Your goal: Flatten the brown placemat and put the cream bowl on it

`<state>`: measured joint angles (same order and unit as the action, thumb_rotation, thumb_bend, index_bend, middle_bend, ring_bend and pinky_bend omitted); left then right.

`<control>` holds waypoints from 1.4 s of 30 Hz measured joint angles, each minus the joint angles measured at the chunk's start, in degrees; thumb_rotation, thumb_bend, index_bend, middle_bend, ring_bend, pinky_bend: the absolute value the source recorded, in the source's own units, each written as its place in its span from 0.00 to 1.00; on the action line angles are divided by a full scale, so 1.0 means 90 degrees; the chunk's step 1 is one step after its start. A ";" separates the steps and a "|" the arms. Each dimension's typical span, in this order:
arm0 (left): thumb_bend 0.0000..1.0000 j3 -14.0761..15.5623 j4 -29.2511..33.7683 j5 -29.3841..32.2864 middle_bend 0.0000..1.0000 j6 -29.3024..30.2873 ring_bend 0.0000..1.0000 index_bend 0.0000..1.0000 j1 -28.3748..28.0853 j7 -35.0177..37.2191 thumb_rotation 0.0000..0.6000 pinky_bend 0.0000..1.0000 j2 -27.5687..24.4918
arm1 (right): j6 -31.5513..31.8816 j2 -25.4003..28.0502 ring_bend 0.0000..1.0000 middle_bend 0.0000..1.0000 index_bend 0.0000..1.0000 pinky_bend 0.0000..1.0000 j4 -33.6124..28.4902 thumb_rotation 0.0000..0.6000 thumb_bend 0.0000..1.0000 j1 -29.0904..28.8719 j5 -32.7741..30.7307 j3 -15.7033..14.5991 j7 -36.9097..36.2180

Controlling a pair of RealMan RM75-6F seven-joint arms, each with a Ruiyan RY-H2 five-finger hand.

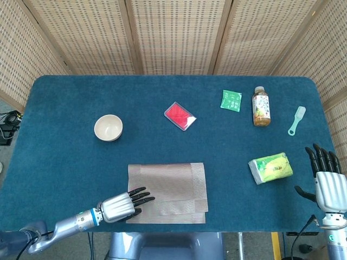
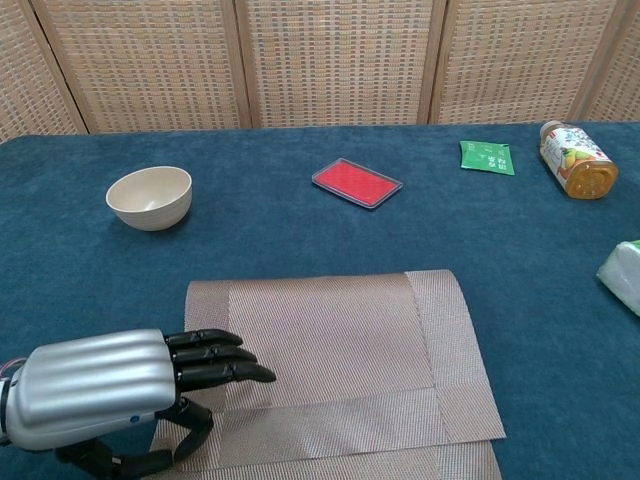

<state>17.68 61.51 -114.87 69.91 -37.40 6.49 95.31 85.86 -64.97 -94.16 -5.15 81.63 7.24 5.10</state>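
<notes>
Brown placemat [image 1: 168,192] lies at the near edge of the table [image 1: 65,157], long axis running left-right; woven tan-brown with a lighter border band, folded in half with the fold at its far edge, so not fully flat; left hand [image 1: 119,206] rests on the placemat's near-left corner, dark fingers [image 2: 215,358] extended together over the weave, thumb curled at the edge, gripping nothing; cream bowl [image 1: 108,128] stands upright and empty, beyond the placemat and to its left, well apart; right hand [image 1: 327,187] far right of the placemat, fingers spread, holding nothing.
</notes>
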 measured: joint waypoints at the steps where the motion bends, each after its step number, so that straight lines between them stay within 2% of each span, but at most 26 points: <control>1: 0.53 -0.0040 0.0012 0.0029 0.00 0.0021 0.00 0.73 -0.0011 0.0040 1.00 0.00 0.0007 | 0.0001 0.0000 0.00 0.00 0.00 0.00 0.0000 1.00 0.00 0.0001 0.0001 0.0000 -0.0001; 6: 0.52 -0.0365 0.0225 0.0255 0.00 0.0143 0.00 0.78 -0.0102 0.0312 1.00 0.00 -0.0012 | -0.0001 -0.0004 0.00 0.00 0.00 0.00 -0.0004 1.00 0.00 -0.0001 0.0014 -0.0009 0.0015; 12: 0.53 -0.1002 0.0675 0.0765 0.00 0.0071 0.00 0.79 -0.0360 0.0606 1.00 0.00 -0.0138 | 0.0014 -0.0018 0.00 0.00 0.00 0.00 -0.0013 1.00 0.00 0.0000 0.0044 -0.0023 0.0058; 18: 0.53 -0.1907 0.0978 0.1569 0.00 -0.0314 0.00 0.80 -0.0713 0.0625 1.00 0.00 -0.0261 | 0.0026 -0.0026 0.00 0.00 0.00 0.00 -0.0016 1.00 0.00 0.0005 0.0035 -0.0020 0.0095; 23: 0.52 -0.2780 0.0959 0.2644 0.00 -0.1058 0.00 0.80 -0.1102 0.0525 1.00 0.00 -0.0282 | 0.0009 -0.0033 0.00 0.00 0.00 0.00 -0.0007 1.00 0.00 0.0001 -0.0007 -0.0010 0.0126; 28: 0.53 -0.3430 0.0386 0.3625 0.00 -0.1805 0.00 0.80 -0.1488 0.0310 1.00 0.00 -0.0113 | -0.0051 -0.0020 0.00 0.00 0.00 0.00 -0.0038 1.00 0.00 -0.0007 -0.0082 0.0002 0.0129; 36: 0.54 -0.3928 -0.1320 0.4629 0.00 -0.2670 0.00 0.76 -0.1958 0.0132 1.00 0.00 0.0526 | -0.0120 -0.0005 0.00 0.00 0.00 0.00 -0.0026 1.00 0.00 -0.0032 -0.0226 0.0055 0.0172; 37: 0.54 -0.3985 -0.1627 0.4753 0.00 -0.2779 0.00 0.75 -0.2017 0.0139 1.00 0.00 0.0645 | -0.0124 -0.0009 0.00 0.00 0.00 0.00 -0.0020 1.00 0.00 -0.0034 -0.0228 0.0055 0.0178; 39: 0.49 -0.4051 -0.2060 0.4896 0.00 -0.2905 0.00 0.65 -0.2099 0.0163 1.00 0.00 0.0819 | -0.0141 -0.0022 0.00 0.00 0.00 0.00 -0.0005 1.00 0.00 -0.0043 -0.0231 0.0053 0.0184; 40: 0.38 -0.4085 -0.2313 0.4969 0.00 -0.2971 0.00 0.49 -0.2147 0.0190 1.00 0.00 0.0924 | -0.0149 -0.0026 0.00 0.00 0.00 0.00 0.0001 1.00 0.00 -0.0047 -0.0234 0.0052 0.0183; 41: 0.22 -0.4109 -0.2476 0.5015 0.00 -0.3011 0.00 0.28 -0.2180 0.0220 1.00 0.00 0.0996 | -0.0154 -0.0029 0.00 0.00 0.00 0.00 0.0007 1.00 0.00 -0.0050 -0.0237 0.0052 0.0180; 42: 0.13 -0.4131 -0.2605 0.5057 0.00 -0.3045 0.00 0.16 -0.2208 0.0263 1.00 0.00 0.1061 | -0.0154 -0.0030 0.00 0.00 0.00 0.00 0.0011 1.00 0.00 -0.0052 -0.0238 0.0054 0.0180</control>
<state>-19.50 38.07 -69.36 42.51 -57.27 8.85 104.86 84.47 -65.24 -94.06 -5.62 79.48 7.72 6.72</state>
